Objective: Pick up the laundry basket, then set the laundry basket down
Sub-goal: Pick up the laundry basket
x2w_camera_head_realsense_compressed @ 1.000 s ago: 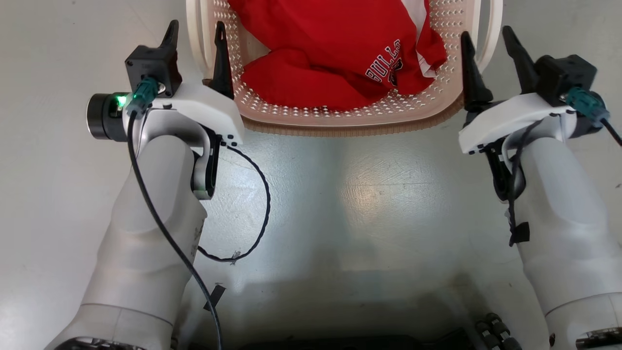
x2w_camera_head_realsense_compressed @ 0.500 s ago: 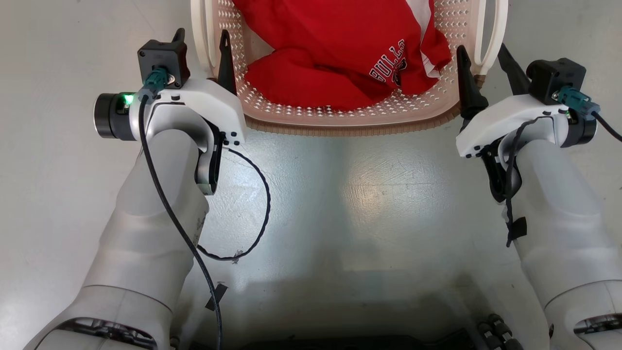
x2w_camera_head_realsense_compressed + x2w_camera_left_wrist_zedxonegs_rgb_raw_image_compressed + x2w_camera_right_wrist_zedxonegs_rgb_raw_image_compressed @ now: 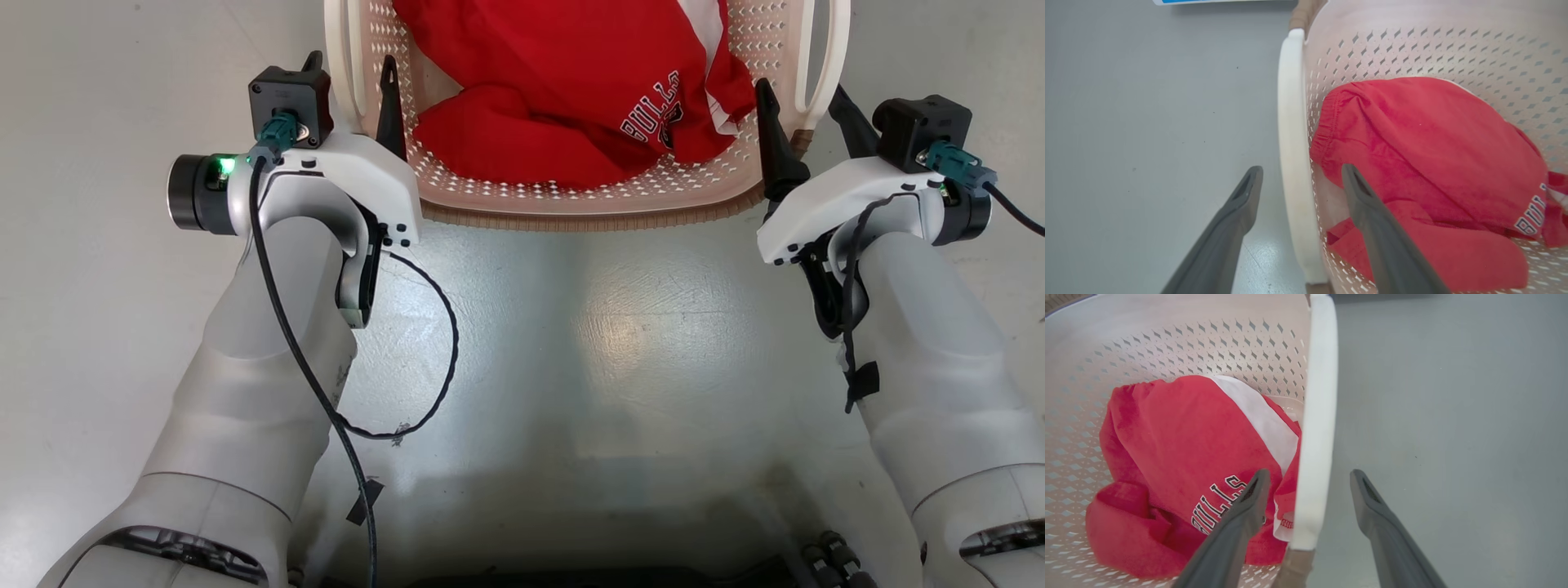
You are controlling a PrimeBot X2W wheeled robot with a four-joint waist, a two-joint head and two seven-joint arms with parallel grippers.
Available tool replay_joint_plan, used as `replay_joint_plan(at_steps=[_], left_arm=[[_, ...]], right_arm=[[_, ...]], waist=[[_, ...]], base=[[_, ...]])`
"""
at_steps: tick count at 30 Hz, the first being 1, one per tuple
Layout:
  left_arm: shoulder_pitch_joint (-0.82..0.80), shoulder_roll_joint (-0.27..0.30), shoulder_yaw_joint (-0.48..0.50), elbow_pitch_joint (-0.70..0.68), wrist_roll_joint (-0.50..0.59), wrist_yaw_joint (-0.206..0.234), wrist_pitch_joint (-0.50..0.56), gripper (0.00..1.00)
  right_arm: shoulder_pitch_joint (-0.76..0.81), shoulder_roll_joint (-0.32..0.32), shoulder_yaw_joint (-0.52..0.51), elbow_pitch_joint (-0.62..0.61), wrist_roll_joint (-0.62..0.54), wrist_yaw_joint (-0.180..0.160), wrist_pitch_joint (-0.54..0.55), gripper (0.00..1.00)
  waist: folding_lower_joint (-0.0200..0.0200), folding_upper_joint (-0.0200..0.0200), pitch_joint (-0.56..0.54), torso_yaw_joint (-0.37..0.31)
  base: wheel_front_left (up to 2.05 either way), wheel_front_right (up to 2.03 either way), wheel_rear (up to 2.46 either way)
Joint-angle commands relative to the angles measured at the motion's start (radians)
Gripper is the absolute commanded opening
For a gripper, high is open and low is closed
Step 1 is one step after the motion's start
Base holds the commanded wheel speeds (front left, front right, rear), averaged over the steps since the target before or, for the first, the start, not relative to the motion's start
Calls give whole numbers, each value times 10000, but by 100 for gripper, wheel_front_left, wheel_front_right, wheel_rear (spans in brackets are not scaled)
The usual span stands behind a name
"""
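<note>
1. The laundry basket (image 3: 588, 214) sits on the grey floor (image 3: 620, 343) straight ahead of the robot, between the two arms. Its far end is cut off by the top of the head view. It looks grounded, not lifted.
2. The left gripper (image 3: 351, 73) has its fingers apart, straddling the left loop handle (image 3: 1290, 122). One finger is outside over the floor, the other inside the basket. The left wrist view shows a gap on both sides of the handle, so no clamp yet.
3. The right gripper (image 3: 800, 94) mirrors this. Its fingers are spread either side of the right loop handle (image 3: 1318, 396), also with clearance.
4. Likely reason for the placement: the handles are the solid parts, while the perforated wall would flex. Holding both sides should keep the load level on the lift.
5. The red garment (image 3: 571, 82) lies loose inside, covering most of the bottom. Both inner fingers hang close above it. Contact cannot be told from these views.
6. Judged step: pre-grasp, with pickup not yet started. The next move needs both jaws closing together, then an even rise.
7. Risks: cloth pinched against a handle, or one side closing first and shoving the light basket sideways.
</note>
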Motion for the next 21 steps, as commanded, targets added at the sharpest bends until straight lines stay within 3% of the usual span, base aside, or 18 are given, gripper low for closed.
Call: replay_joint_plan(at_steps=[1, 6, 7, 8, 9, 10, 11, 21], left_arm=[[46, 198, 115, -74, -75, 88, -51, 100], [34, 198, -27, -56, -94, 91, -51, 100], [30, 198, -70, -24, -89, 67, -51, 96], [21, 198, -120, 42, -103, 13, -51, 33], [-3, 198, -174, 70, -100, -37, -51, 0], [-22, 198, -243, 141, -84, -70, -51, 0], [-39, 198, -282, 179, -91, -63, -51, 0], [-44, 198, -609, 405, -328, 132, -51, 0]], right_arm=[[280, 219, 215, -52, 139, 60, -136, 100], [268, 219, 315, 93, 268, 60, -136, 100], [258, 219, 331, 122, 297, 60, -136, 100], [252, 219, 347, 156, 338, 60, -136, 98], [247, 219, 364, 200, 393, 60, -136, 82], [250, 219, 381, 308, 506, 60, -136, 11], [244, 219, 452, 451, 617, 60, -136, 0], [115, 219, 992, 1055, 1407, 60, -136, 0]], waist=[[0, 0, -15, 3], [0, 0, -57, -1], [0, 0, -60, -8], [0, 0, -65, -15], [0, 0, -69, -22], [0, 0, -81, -22], [0, 0, -93, -16], [0, 0, -283, -83]], base=[[0, 0, 0], [0, 0, 0], [0, 0, 0], [0, 0, 0], [0, 0, 0], [0, 0, 0], [0, 0, 0], [0, 0, 0]])
